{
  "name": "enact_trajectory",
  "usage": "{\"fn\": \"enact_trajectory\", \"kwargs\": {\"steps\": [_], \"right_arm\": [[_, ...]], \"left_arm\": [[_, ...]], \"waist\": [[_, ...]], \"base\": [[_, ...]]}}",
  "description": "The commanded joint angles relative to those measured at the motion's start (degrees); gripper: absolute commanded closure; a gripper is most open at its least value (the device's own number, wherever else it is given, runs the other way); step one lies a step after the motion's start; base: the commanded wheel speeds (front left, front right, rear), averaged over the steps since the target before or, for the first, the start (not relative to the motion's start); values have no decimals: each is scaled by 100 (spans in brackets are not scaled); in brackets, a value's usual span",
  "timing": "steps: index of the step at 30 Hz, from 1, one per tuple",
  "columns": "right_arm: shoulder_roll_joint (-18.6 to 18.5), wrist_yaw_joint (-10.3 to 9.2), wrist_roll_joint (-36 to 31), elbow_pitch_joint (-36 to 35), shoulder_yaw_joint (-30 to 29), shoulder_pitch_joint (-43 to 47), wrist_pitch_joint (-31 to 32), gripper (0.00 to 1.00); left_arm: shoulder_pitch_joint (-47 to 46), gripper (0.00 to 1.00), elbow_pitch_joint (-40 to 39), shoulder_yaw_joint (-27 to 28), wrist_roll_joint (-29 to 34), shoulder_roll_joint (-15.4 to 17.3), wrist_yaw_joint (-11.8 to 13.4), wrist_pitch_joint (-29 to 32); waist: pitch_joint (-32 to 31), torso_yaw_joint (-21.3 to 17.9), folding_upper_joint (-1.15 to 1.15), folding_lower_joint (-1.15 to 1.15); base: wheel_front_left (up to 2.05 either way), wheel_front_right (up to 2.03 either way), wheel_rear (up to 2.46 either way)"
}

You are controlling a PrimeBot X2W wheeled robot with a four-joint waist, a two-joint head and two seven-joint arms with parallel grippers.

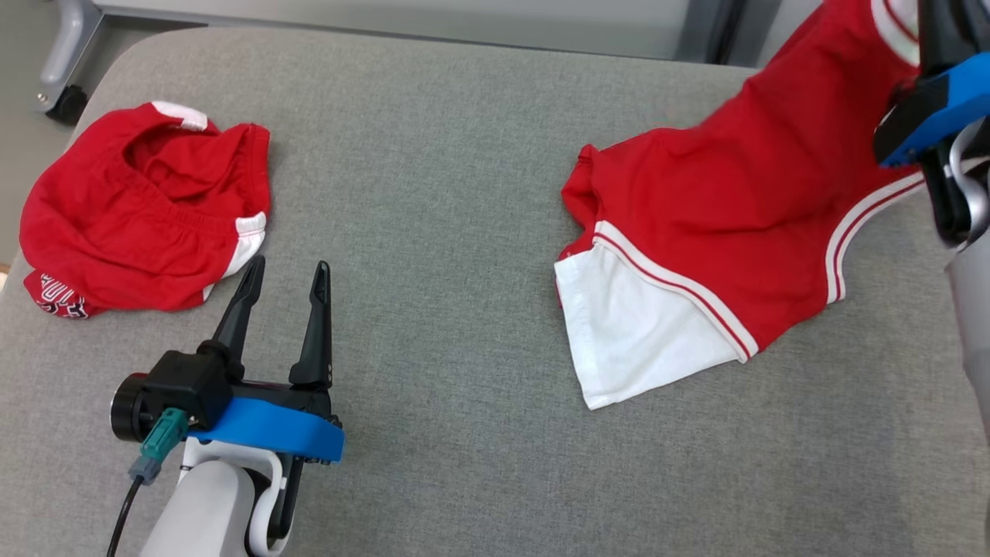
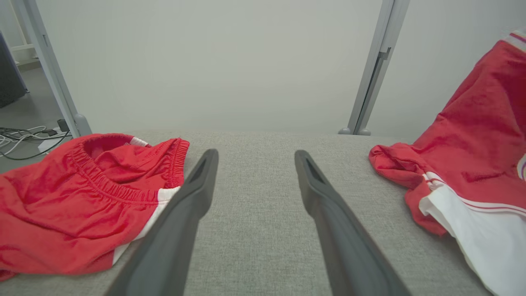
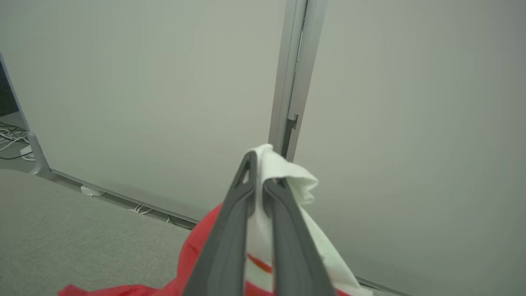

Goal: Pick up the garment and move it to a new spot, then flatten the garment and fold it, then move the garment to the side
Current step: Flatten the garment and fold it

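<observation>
The garment (image 1: pixel 735 232) is a red jersey with white trim and a white panel. Its lower part lies on the grey padded table (image 1: pixel 464 193) at the right, and its upper part hangs lifted toward the top right corner. My right gripper (image 1: pixel 932 31) is shut on the white edge of the garment (image 3: pixel 287 174), with the fingertips (image 3: pixel 257 168) pinched together above the table. Low on the left of the table, my left gripper (image 1: pixel 288 271) stands open with nothing in it, its fingers pointing past the edge of a second red piece. The garment (image 2: pixel 472 135) also appears at the right of the left wrist view, where the left gripper (image 2: pixel 255 156) is spread wide.
Crumpled red shorts (image 1: pixel 139 224) with an elastic waistband (image 2: pixel 102 181) lie at the table's left edge, close to my left fingers. A caster wheel (image 1: pixel 66 100) sits beyond the far left corner. A metal post (image 2: pixel 376 65) and floor cables (image 2: pixel 20 139) stand behind the table.
</observation>
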Motion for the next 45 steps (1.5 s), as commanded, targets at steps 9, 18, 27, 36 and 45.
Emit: {"fn": "enact_trajectory", "kwargs": {"steps": [9, 18, 27, 36, 45], "right_arm": [[105, 1, -402, 824, 313, 241, -14, 0], [450, 0, 184, -35, 1884, 1578, -121, 0], [506, 0, 666, -1637, 3006, 3163, 387, 0], [814, 1, 262, -1336, 3343, 3282, 734, 0], [1167, 0, -122, -119, 3155, 2828, 739, 0]], "left_arm": [[-30, 0, 132, 42, 51, -8, -24, -34], [293, 0, 190, 115, -6, 4, 9, -36], [472, 0, 137, 182, -73, 74, 47, -37], [365, 0, 78, 129, -53, 47, 84, -34], [164, 0, 121, 100, -46, -15, 43, -36]], "waist": [[-209, -162, 0, -1], [-755, -455, 0, -1], [-875, -493, 0, -1], [-768, -362, 0, -1], [-543, -238, 0, -1]], "base": [[0, 0, 0], [0, 0, 0], [0, 0, 0], [0, 0, 0], [0, 0, 0]]}}
